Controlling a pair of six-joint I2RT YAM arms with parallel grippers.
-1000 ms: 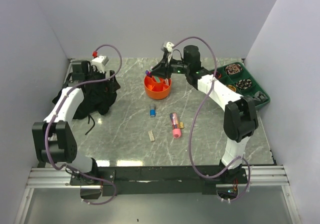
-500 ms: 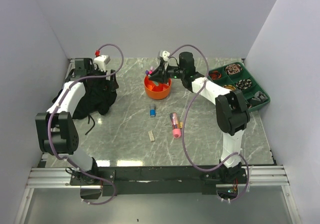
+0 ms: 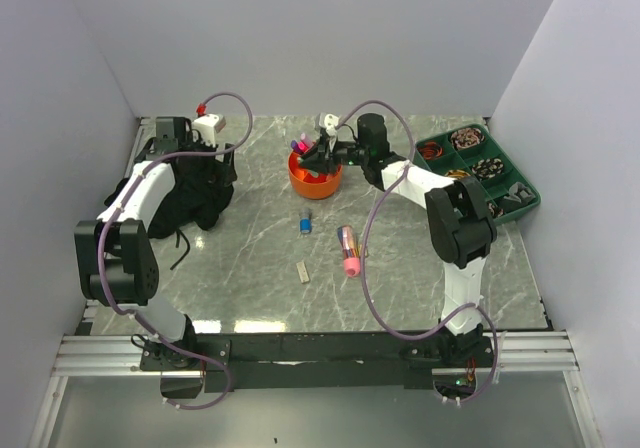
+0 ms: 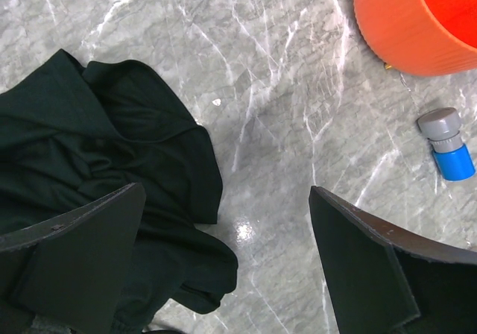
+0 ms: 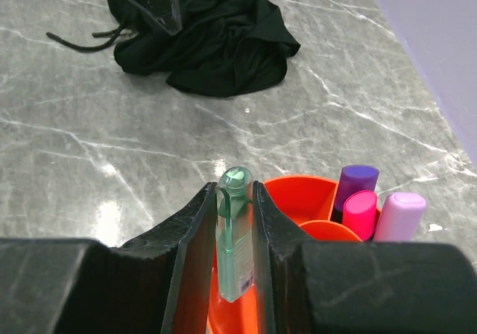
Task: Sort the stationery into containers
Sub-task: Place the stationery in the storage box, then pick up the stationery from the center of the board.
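The round orange holder point(image 3: 315, 177) stands at the back middle of the table, with purple and pink markers point(image 5: 356, 192) upright in it. My right gripper point(image 5: 234, 222) is shut on a clear green pen point(image 5: 235, 233) and holds it over the holder's near compartment point(image 5: 294, 200). It shows above the holder in the top view point(image 3: 318, 154). My left gripper point(image 4: 223, 252) is open and empty over the edge of the black cloth point(image 4: 104, 147). A blue-grey cap point(image 3: 305, 224), a pink marker point(image 3: 350, 251) and a white eraser point(image 3: 303, 272) lie on the table.
A black cloth bundle point(image 3: 190, 183) lies at the back left. A dark green compartment tray point(image 3: 478, 168) stands at the back right. The blue cap point(image 4: 446, 144) and the orange holder's wall point(image 4: 406, 28) show in the left wrist view.
My right gripper has moved down over the orange holder with the green pen. The left arm has shifted slightly at the cloth.
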